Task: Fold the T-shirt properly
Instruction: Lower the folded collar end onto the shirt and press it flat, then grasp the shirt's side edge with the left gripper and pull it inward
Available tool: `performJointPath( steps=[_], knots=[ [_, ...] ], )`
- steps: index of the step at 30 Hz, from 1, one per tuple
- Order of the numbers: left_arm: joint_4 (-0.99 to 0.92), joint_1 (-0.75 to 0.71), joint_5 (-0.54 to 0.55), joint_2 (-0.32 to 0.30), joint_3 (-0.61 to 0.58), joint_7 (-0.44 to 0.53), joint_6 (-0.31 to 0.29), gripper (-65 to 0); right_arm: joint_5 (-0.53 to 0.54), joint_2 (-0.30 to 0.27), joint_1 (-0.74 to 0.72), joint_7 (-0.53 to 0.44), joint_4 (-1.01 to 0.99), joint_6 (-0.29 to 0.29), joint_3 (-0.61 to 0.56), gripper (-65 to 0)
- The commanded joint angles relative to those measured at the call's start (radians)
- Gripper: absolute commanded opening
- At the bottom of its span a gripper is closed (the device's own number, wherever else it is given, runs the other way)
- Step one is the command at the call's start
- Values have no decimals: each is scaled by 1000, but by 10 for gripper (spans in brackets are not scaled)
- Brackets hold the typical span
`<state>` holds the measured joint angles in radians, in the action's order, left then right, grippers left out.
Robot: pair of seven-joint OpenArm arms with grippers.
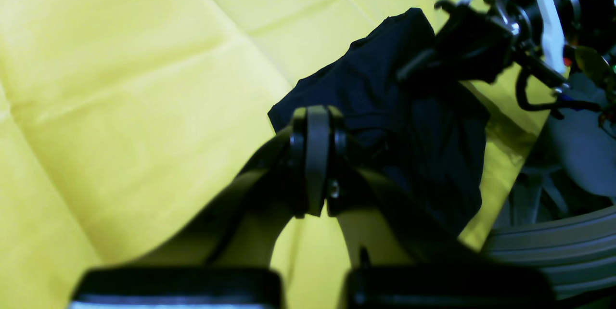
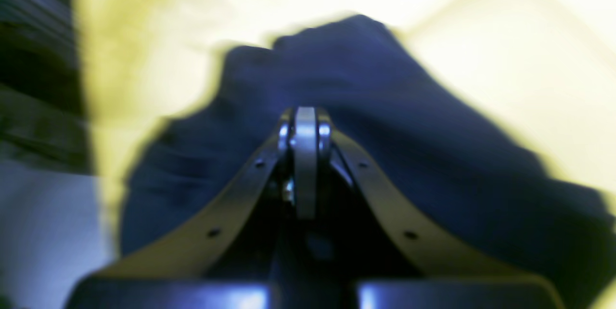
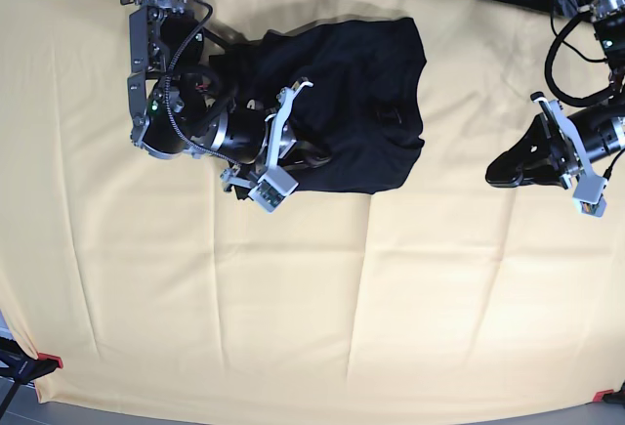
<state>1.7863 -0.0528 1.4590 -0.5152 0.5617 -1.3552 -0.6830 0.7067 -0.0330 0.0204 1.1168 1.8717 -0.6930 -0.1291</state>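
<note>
Two closed grippers: right gripper (image 3: 317, 159) above the shirt (image 3: 361, 103) bunched at the table's far edge, long axis along that edge, holding no cloth; left gripper (image 3: 503, 169) empty, well apart near the right edge, farther off.

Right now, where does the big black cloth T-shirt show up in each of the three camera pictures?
Left wrist: black cloth T-shirt, right of centre, beyond the shut left gripper.
Right wrist: fills the middle, blurred, around the shut right gripper.
Base: top centre.
Shared landmark: the yellow table cloth.
</note>
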Motion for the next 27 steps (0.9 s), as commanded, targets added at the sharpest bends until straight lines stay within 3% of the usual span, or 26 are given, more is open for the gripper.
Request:
performJointPath(
  steps=[1, 3, 7, 11, 15, 18, 20, 27],
  knots=[
    [13, 11, 25, -20, 7, 11, -5, -650, 21, -19, -18, -35, 18, -5, 19, -650],
    [14, 11, 25, -20, 7, 6, -5, -650, -9, -55, -17, -68, 18, -5, 47, -650],
    [14, 11, 25, -20, 7, -15, 2, -650, -146, -118, -13, -226, -39, -5, 60, -650],
    [14, 12, 25, -20, 7, -14, 2, -650, -245, -134, -35, -336, -199, -5, 59, -650],
    [14, 12, 25, -20, -3, -7, 2, -650, -248, -134, -84, -336, -284, 1, 59, -650],
    [23, 11, 25, -20, -51, -14, 2, -650, -248, -134, -120, -334, -244, 67, 59, -650],
    [53, 11, 25, -20, -102, -35, -9, -650, -241, -133, -131, -323, -196, 81, 59, -650],
    [348, 5, 25, -31, -351, -41, -15, -650, -135, -134, -131, -220, -124, 22, 59, -650]
  ],
)
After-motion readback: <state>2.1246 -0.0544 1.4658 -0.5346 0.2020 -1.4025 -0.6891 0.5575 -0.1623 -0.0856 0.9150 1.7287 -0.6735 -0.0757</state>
